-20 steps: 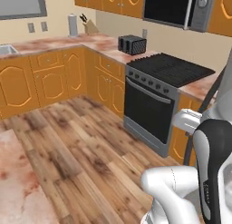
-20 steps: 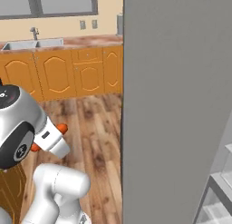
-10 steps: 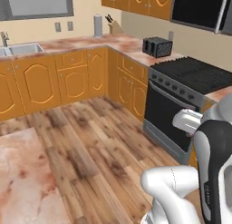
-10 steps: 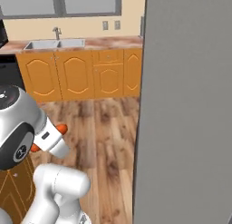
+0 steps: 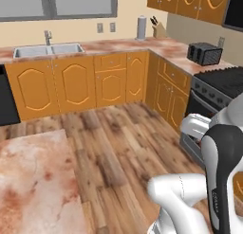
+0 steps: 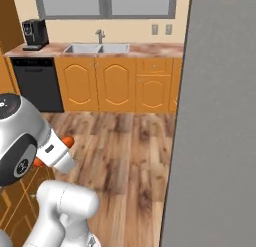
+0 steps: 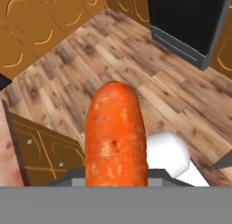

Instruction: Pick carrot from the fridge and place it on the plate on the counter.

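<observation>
While the gripper stays clamped on the carrot, you carry a light, stiff, smooth root, gripped low, over the wood floor.

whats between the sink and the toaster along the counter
In the left base view, between the sink and the toaster the counter carries a paper towel roll and a knife block in the corner.
</observation>
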